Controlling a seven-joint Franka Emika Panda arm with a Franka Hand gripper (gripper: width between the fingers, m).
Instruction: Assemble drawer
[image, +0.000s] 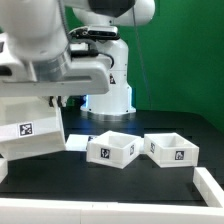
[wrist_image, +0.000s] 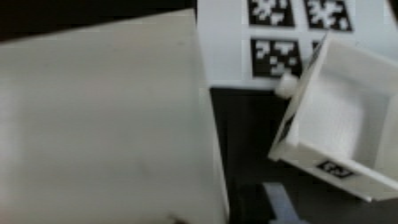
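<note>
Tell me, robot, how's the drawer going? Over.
Gripper low over large matte white plastic housing, jaws hidden. Two shallow white trays loose beside it, not inserted. Nothing seen blocking.

bright even light, soft blurry wrist view

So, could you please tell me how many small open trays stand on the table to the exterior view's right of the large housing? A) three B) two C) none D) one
B: a first tray and a second tray stand side by side, each showing a tag, past the large housing.
</note>
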